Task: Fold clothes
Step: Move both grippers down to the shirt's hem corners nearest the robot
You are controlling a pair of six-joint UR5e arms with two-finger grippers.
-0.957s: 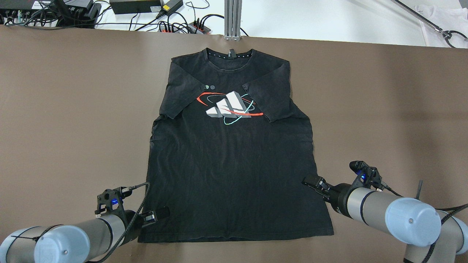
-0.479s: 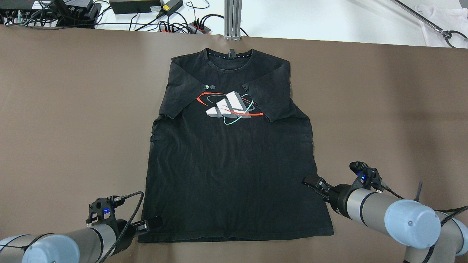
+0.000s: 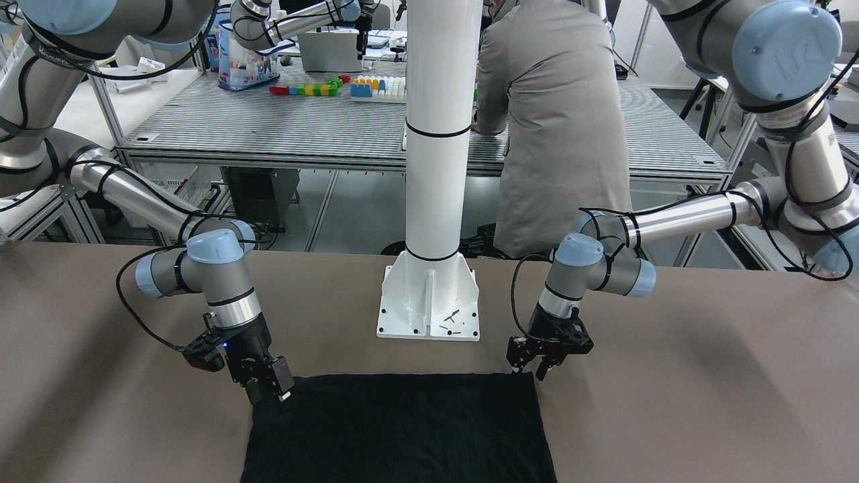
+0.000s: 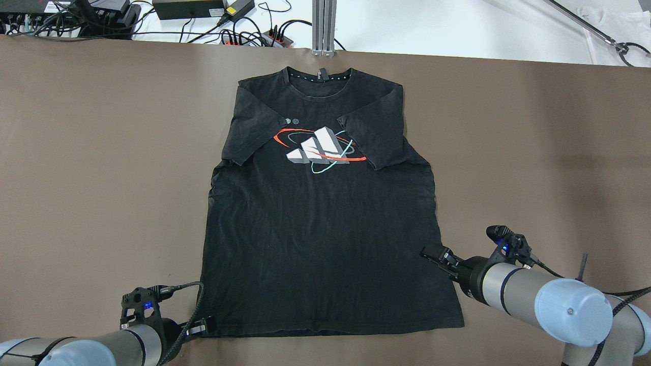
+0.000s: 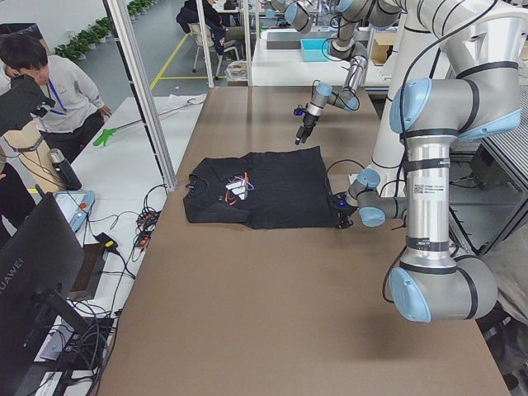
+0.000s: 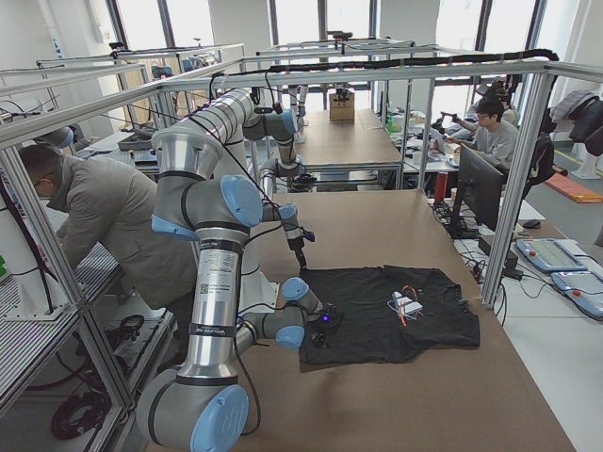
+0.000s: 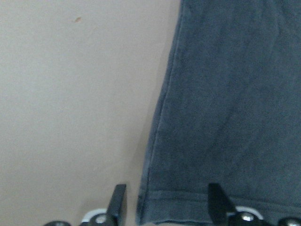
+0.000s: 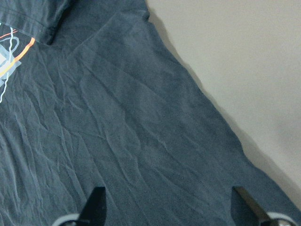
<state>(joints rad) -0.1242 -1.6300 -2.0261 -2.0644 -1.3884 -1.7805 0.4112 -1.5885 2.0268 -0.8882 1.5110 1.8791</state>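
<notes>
The clothes are one black T-shirt with a white, red and teal print. It lies flat on the brown table, both sleeves folded in, collar far from me. My left gripper is open at the shirt's near left hem corner. In the left wrist view its jaws straddle that corner of the shirt. My right gripper is open over the shirt's right side edge, above the hem. The right wrist view shows it wide apart over the fabric. Neither holds anything.
The white pillar's base stands just behind the hem. An aluminium post, cables and power strips line the far edge. A person in a grey coat stands behind the robot.
My left gripper has drawn back toward me and slightly left, from over the lower left part of the shirt to its hem corner. The right arm and the shirt have barely moved.
</notes>
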